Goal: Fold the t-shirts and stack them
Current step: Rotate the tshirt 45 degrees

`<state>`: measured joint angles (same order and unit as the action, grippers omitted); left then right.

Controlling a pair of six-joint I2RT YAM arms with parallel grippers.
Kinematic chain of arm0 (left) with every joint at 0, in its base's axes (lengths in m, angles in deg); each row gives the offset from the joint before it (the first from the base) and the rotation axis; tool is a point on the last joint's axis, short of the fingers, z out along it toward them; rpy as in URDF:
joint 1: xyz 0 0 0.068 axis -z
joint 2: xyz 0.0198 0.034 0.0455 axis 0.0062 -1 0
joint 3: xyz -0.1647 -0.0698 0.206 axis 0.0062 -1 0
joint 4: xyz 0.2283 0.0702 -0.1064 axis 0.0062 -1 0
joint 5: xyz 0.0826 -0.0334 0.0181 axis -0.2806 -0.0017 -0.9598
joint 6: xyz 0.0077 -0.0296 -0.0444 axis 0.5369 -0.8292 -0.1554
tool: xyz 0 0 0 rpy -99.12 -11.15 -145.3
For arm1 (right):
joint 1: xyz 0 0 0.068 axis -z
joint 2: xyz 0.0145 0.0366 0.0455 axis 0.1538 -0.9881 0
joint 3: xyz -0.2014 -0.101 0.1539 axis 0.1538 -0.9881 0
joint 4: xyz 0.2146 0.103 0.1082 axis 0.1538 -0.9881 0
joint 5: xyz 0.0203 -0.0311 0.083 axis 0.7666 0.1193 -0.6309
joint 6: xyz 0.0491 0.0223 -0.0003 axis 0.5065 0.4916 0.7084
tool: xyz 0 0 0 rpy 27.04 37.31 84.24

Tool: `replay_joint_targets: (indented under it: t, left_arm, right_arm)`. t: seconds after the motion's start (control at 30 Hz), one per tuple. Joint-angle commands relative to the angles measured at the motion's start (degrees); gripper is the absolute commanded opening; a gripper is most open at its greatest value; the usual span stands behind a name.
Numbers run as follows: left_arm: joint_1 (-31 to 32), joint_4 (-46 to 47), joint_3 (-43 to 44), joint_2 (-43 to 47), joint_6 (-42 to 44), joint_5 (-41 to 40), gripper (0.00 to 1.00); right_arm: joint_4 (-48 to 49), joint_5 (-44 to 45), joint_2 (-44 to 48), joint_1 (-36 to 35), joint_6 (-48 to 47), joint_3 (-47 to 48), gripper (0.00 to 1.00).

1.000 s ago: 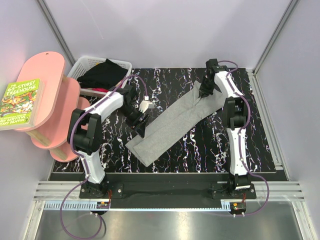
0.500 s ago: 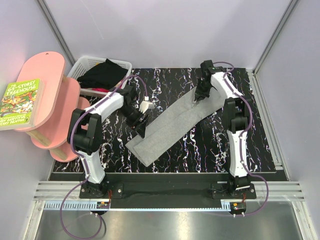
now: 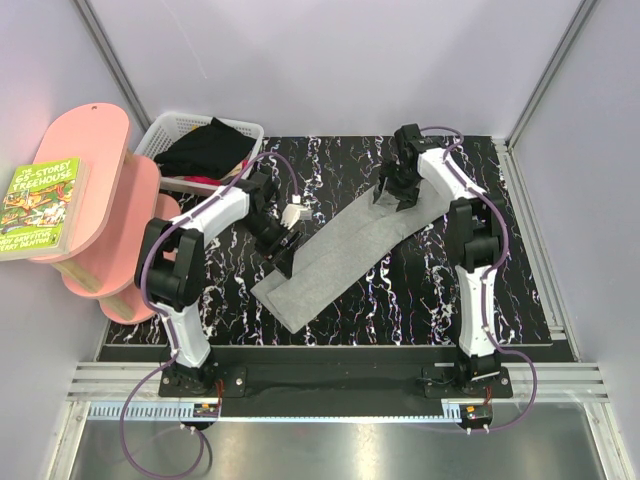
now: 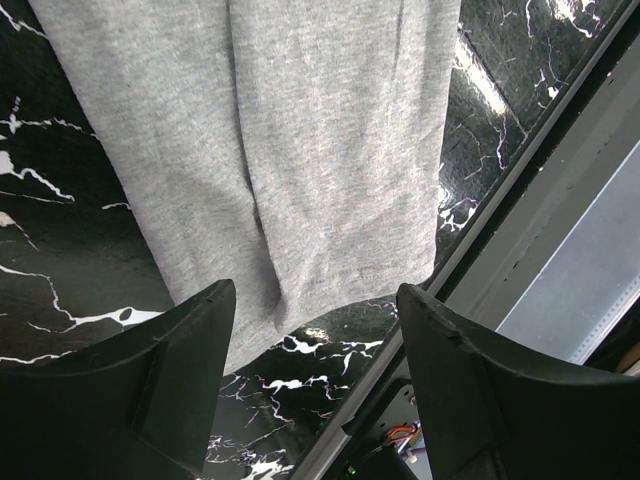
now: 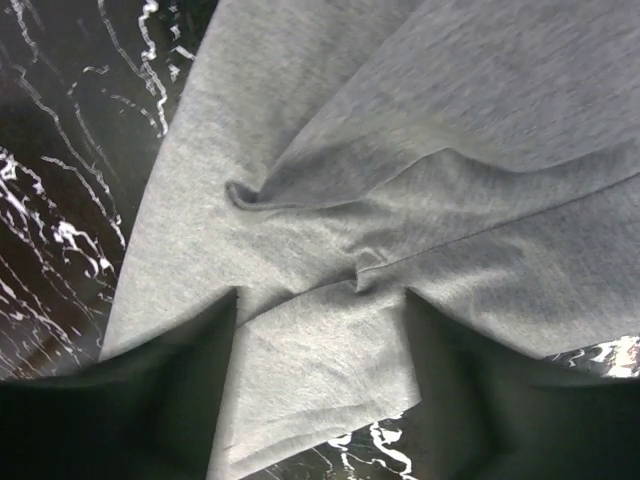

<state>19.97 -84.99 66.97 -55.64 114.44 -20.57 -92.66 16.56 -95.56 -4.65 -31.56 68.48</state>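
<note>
While left gripper [image 3: 284, 260] and right gripper [image 3: 388, 195] are both held spread, nothing pinched, grey t-shirt [image 3: 345, 250] is seen laid as long folded strip on worktop [image 3: 430, 290]: far end under right gripper, near end under left gripper.

Risk judged: puckered layers under right gripper could be caught singly, fold dragged open; strip skewed if ends are lifted unevenly.

Counted: at least three shirts, grey t-shirt plus black and red ones heaped in white lattice basket [image 3: 168, 126] beyond left gripper; two grippers; one basket.
</note>
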Motion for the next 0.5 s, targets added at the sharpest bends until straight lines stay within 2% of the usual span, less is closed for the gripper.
replay_joint_targets:
  t: [0.0,0.1,0.27,0.47]
  left_arm:
    - [0.07,0.89,-1.32,3.38,0.24,0.6,0.7]
    - [0.07,0.89,-1.85,3.47,0.5,0.51,0.7]
    - [0.07,0.89,-2.03,3.29,0.5,0.51,0.7]
    - [0.07,0.89,-1.76,3.03,0.15,0.68,0.7]
  right_arm:
    - [0.94,2.14,-1.06,2.68,0.12,-0.01,0.85]
    - [1.02,3.29,0.08,5.4,0.48,0.34,0.88]
    - [1.46,4.7,1.32,10.23,1.09,1.83,0.84]
    - [1.9,-1.53,-4.2,13.06,3.02,7.62,0.78]
